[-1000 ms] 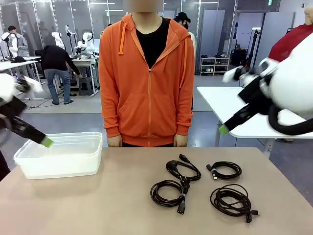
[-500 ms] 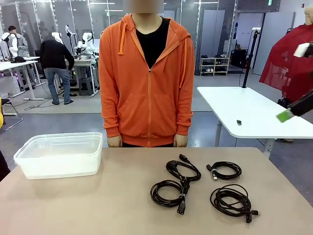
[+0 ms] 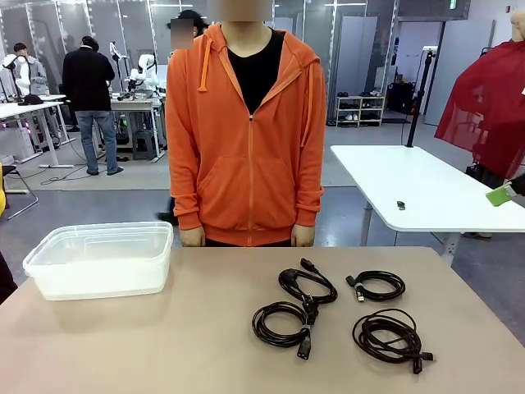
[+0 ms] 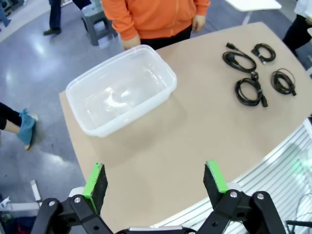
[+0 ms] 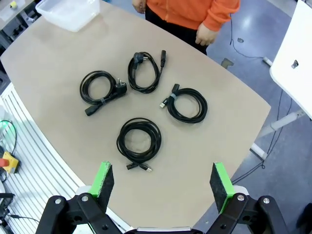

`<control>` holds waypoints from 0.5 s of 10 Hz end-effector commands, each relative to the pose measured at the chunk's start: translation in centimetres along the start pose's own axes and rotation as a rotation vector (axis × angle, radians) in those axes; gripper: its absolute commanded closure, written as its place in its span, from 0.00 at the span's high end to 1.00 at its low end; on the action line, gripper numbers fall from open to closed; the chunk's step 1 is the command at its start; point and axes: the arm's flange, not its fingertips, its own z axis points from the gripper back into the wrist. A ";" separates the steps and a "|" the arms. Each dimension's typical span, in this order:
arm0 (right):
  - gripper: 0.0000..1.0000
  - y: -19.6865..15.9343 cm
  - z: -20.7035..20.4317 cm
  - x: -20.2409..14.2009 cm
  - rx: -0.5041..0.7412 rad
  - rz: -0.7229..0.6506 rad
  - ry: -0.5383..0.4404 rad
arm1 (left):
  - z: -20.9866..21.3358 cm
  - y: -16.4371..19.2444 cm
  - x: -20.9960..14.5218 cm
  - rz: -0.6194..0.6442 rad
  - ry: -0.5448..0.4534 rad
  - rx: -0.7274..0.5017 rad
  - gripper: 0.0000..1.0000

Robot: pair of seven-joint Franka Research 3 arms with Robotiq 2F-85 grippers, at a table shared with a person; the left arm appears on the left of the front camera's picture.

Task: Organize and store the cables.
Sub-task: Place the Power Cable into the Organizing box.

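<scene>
Clear plastic forms the tub [image 3: 98, 279] on the left part of the tabletop [image 3: 197, 353]. It is open-topped and empty, and by my reading it is the store the cords are meant for. High above the tub and towards the robot's side of it, the left end effector [image 4: 155, 170] hangs with its green pads wide apart and nothing between them. It looks down into the tub from there, probably parked out of the way.

Right of the tub, beyond the far edge, a person in an orange hoodie [image 3: 250, 139] stands with both hands hanging and touches nothing.

Farther right, well apart from the tub, lie the cables [image 3: 309, 310]. They are four black coils in a loose cluster, two of them with chunky plugs. Each is wound and bound, so it should lift as one bundle without trailing.

High over that cluster, on the side away from the tub, the right end effector [image 5: 162, 169] has its pads spread wide and is empty. It looks well placed to come down on a coil, but none has been picked up yet.
</scene>
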 end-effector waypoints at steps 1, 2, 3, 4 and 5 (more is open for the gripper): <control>1.00 0.5 0.6 -1.7 0.038 0.038 -0.055 | 1.9 0.0 1.3 0.055 0.061 0.018 1.00; 1.00 0.6 1.1 -2.2 0.049 0.049 -0.084 | 1.9 0.3 1.5 0.082 0.073 0.030 1.00; 1.00 0.5 1.2 -2.6 0.059 0.056 -0.087 | 1.5 0.7 1.7 0.110 0.100 0.037 1.00; 1.00 0.6 1.2 -2.8 0.052 0.051 -0.080 | 1.3 1.0 1.8 0.115 0.101 0.030 1.00; 1.00 0.8 1.3 -2.7 0.048 0.052 -0.074 | 1.1 1.1 1.8 0.122 0.108 0.032 1.00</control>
